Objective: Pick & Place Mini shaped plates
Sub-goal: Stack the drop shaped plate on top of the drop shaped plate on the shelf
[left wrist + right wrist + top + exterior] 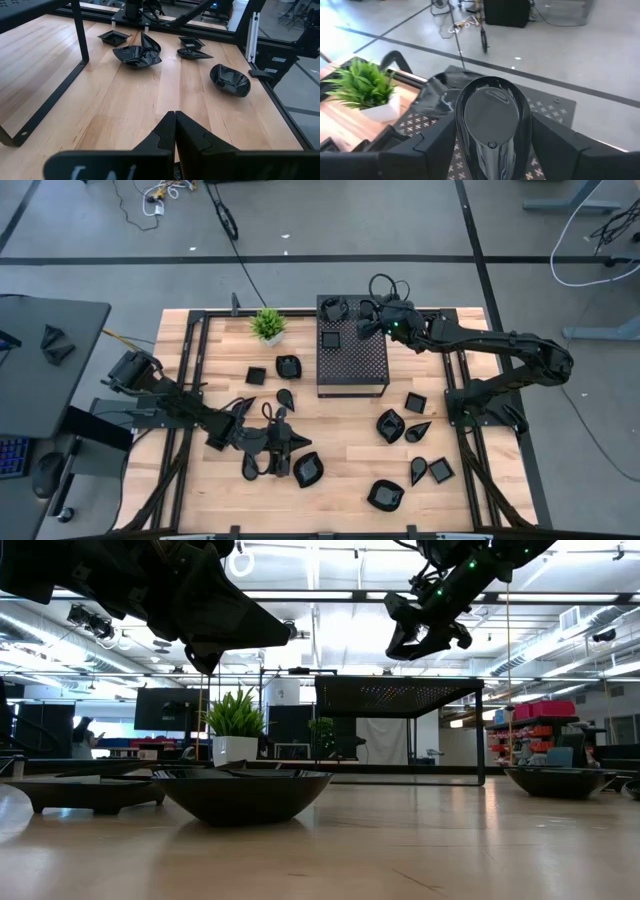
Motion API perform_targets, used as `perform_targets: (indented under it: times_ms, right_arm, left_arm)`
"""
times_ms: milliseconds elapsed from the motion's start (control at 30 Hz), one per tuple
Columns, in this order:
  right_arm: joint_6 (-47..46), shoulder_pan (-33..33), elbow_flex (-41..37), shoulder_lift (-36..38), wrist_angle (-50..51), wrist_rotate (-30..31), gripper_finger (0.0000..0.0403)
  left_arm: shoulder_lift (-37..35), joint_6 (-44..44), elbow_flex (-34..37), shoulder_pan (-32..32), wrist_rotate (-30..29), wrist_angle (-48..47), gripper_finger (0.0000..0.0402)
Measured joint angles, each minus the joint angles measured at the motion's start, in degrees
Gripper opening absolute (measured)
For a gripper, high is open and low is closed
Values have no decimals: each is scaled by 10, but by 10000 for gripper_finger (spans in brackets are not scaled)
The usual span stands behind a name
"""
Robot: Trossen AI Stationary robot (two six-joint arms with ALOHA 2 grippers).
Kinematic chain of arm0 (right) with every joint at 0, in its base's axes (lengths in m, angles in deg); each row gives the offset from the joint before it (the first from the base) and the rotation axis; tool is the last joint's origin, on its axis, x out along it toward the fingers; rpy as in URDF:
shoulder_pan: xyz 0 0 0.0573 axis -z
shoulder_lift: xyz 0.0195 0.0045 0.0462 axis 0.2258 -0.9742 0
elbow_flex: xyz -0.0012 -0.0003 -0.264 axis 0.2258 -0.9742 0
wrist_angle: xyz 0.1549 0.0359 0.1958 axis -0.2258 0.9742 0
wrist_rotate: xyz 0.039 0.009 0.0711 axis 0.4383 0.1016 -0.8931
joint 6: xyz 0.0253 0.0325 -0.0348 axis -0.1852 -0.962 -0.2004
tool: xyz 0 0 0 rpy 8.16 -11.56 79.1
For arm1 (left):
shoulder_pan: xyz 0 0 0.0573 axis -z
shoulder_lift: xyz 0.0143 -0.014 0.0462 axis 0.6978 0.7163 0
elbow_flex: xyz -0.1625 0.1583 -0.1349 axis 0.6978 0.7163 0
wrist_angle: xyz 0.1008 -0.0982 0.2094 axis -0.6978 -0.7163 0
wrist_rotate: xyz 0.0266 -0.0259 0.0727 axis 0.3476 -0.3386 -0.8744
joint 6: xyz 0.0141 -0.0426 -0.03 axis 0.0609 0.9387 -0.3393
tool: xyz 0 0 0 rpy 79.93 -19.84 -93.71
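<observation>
My right gripper (pixel 492 150) grips a glossy black teardrop plate (pixel 491 120) between its fingers, held above the perforated box (pixel 352 358) at upper centre of the overhead frame, near the green plant (pixel 268 325). At least one small plate (pixel 330 338) lies on the box top; a dark shape (pixel 333 308) near its back corner may be another, hard to tell. My left gripper (pixel 175 131) is shut w/ nothing in it, hovering over the table (pixel 340 480) at lower left-centre. Other mini plates lie scattered on the wood: a rounded one (pixel 308 470) just beside my left gripper, more at lower right, e.g. a rounded one (pixel 385 496).
</observation>
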Motion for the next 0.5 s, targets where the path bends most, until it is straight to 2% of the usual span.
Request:
perform_targets:
  times_ms: [500]
  right_arm:
    - [-41, 23, 0, -67, 15, 6, 258]
  left_arm:
    - [0, 0, 0, 0, 0, 0, 14]
